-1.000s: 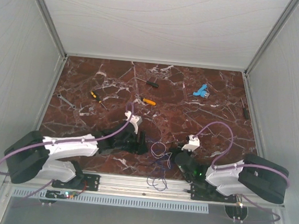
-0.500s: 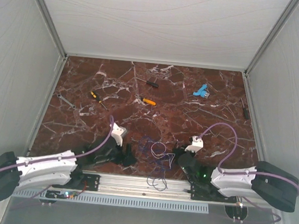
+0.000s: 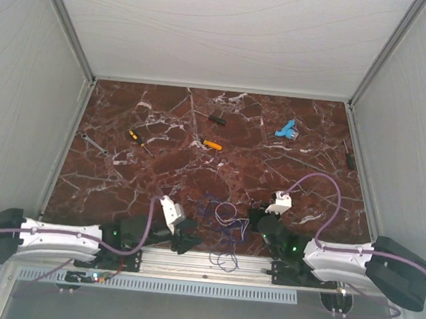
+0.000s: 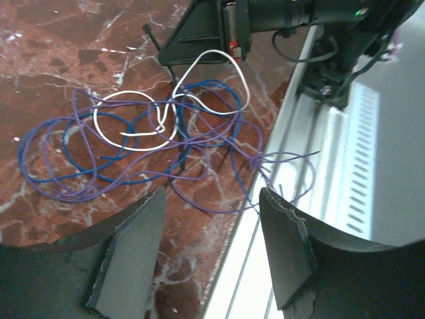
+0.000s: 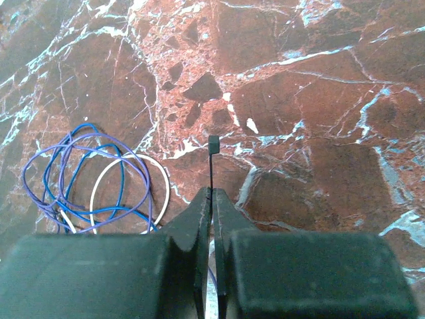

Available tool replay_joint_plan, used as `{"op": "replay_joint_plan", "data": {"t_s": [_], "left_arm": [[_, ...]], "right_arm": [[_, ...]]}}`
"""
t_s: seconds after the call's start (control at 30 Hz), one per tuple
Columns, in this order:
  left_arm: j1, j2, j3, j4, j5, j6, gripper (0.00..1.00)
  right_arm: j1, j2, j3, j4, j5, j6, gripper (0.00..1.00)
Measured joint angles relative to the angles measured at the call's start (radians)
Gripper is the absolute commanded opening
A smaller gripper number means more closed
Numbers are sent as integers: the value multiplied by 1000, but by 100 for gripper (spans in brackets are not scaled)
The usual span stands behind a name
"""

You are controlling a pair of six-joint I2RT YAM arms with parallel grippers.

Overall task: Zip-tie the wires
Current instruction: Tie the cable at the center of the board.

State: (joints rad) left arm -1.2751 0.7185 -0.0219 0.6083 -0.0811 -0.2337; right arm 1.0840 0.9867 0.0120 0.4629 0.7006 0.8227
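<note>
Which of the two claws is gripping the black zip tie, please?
The right claw: it is shut on the thin black zip tie, whereas the left claw is open and empty, facing the wires.

Wires [image 4: 166, 126] sprawl between left end effector [image 4: 211, 199] and right end effector [image 5: 212, 194], a zip tie [image 5: 212, 166] jutting from the latter. Tabletop [image 3: 271, 172] beyond lies strewn with tools.

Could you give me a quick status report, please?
Left gripper open, just short of the wires. Right gripper shut on a black zip tie. Wires loose, untied; some strands trail over the edge rail.
</note>
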Motion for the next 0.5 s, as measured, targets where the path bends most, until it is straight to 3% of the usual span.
{"op": "replay_joint_plan", "data": {"t_s": [0.2,0.5], "left_arm": [[-4,189,0,187,-4,148,45],[14,382,0,228,-3,135,48]], "right_arm": [[-1,22,0,7,-26,-8,0],[-4,42,0,20,-35,-18,0]]}}
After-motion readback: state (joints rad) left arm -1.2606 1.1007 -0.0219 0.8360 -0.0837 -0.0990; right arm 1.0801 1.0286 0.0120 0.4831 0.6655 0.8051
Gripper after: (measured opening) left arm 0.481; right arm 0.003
